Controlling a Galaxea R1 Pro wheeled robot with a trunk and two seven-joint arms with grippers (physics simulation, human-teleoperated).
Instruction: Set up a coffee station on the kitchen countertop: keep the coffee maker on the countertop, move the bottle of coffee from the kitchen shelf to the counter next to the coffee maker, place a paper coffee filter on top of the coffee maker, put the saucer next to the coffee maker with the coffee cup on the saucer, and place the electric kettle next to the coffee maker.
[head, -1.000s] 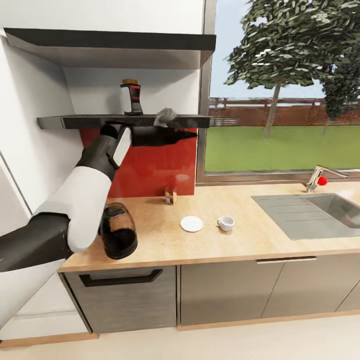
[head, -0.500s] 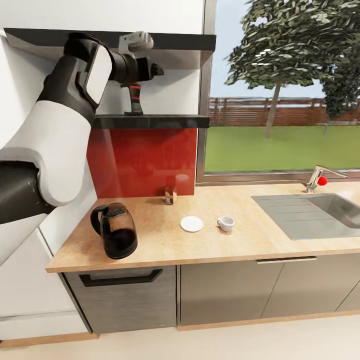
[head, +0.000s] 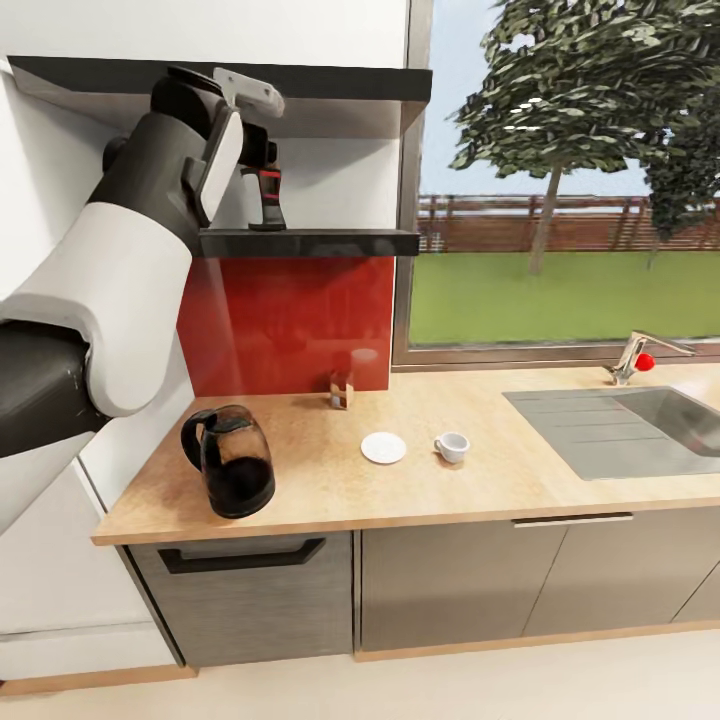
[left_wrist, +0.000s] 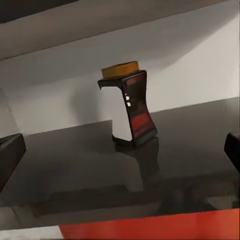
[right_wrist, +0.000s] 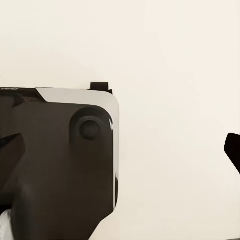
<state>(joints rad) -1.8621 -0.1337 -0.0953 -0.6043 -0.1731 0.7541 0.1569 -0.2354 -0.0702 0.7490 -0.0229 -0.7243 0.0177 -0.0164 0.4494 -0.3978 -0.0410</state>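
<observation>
The bottle of coffee (left_wrist: 127, 107) is seen upright on the dark kitchen shelf (head: 330, 242), well back from the shelf's front edge and not yet touched. The left gripper (left_wrist: 120, 150) is held with its fingers wide apart, 1 dark fingertip (left_wrist: 10, 155) at each side of the left wrist view, the bottle lying ahead between them.

A knock is judged the main risk: the bottle is narrow-waisted and tall for its base, so it could be tipped or pushed towards the wall if 1 finger is brought in first. The upper shelf (head: 330, 85) sits close above the wrist, and a scrape there could be caused by lifting too early. A fall would land near the electric kettle (head: 232, 472) below.

The state of the right gripper cannot be told; a large dark part of the robot and a dark fingertip (right_wrist: 232, 150) against a pale wall are shown.

On the kitchen countertop (head: 480, 490), the saucer (head: 383, 447) and the coffee cup (head: 452, 446) are set just beside each other but apart. A red backsplash (head: 290, 320), an inset sink (head: 640, 425) and a window (head: 570, 170) onto grass are also seen.
</observation>
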